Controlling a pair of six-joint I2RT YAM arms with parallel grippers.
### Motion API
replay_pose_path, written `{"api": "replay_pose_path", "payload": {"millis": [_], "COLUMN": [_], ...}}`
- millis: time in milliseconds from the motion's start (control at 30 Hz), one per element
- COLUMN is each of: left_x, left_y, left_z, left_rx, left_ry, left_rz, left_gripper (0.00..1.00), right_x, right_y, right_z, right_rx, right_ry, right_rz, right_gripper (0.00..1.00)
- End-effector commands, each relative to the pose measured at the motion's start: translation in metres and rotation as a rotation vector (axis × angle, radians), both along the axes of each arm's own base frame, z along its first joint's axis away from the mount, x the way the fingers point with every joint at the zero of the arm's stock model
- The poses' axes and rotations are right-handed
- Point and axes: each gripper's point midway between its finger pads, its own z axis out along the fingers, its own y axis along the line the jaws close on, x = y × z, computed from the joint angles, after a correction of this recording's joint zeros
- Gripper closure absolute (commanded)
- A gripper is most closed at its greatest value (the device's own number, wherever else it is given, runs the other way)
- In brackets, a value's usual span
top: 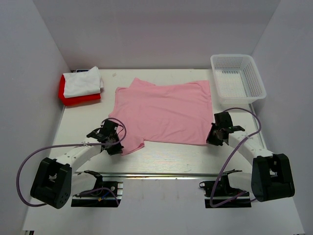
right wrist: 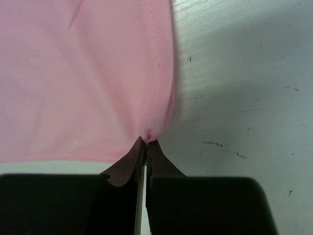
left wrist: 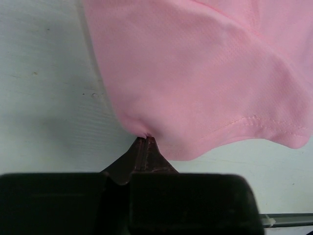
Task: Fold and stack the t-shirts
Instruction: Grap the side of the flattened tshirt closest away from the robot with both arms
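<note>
The light pink soft cloth t-shirt (top: 164, 110) lay spread flat mid-table. The left gripper (left wrist: 145, 142) was clenched on its near-left sleeve and the right gripper (right wrist: 146, 141) on its near-right hem corner. Each pinch looked thin, though how deep it went was hard to judge. A clean fold would call for lifting both corners evenly, keeping the edge taut, and carrying it toward the far edge.
</note>
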Motion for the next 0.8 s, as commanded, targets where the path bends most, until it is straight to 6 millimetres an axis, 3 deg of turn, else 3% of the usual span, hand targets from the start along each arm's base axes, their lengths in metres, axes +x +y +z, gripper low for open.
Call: {"api": "replay_pose_path", "payload": {"millis": [0, 167, 233, 333, 467, 567, 633, 767], "left_x": [-0.011, -0.031, -0.046, -0.053, -0.050, -0.025, 0.001, 0.036], "left_y": [0.005, -0.002, 0.004, -0.008, -0.017, -0.028, -0.038, -0.049], "left_z": [-0.002, 0.030, 0.029, 0.029, 0.032, 0.049, 0.071, 0.093], "left_rx": [0.023, -0.029, -0.008, -0.076, -0.117, -0.152, -0.180, -0.197], "left_ry": [0.061, 0.093, 0.150, 0.177, 0.174, 0.074, -0.035, -0.133], "left_rz": [0.004, -0.038, -0.036, -0.073, -0.115, -0.145, -0.169, -0.189], "left_gripper": [1.00, 1.00, 1.00, 1.00, 1.00, 1.00, 1.00, 1.00], "right_x": [-0.002, -0.016, -0.023, -0.033, -0.035, -0.031, -0.019, 0.004], "right_y": [-0.001, 0.000, -0.002, -0.008, 0.001, 0.005, 0.008, 0.012], "right_z": [0.003, 0.006, 0.005, 0.004, 0.004, 0.005, 0.010, 0.028], "right_rx": [-0.003, 0.005, -0.004, -0.024, 0.027, 0.045, 0.047, 0.050], "right_ry": [-0.004, 0.016, 0.030, 0.047, 0.030, 0.017, -0.020, -0.085], "right_rz": [0.012, 0.031, 0.037, 0.027, 0.059, 0.063, 0.075, 0.086], "right_gripper": [1.00, 1.00, 1.00, 1.00, 1.00, 1.00, 1.00, 1.00]}}
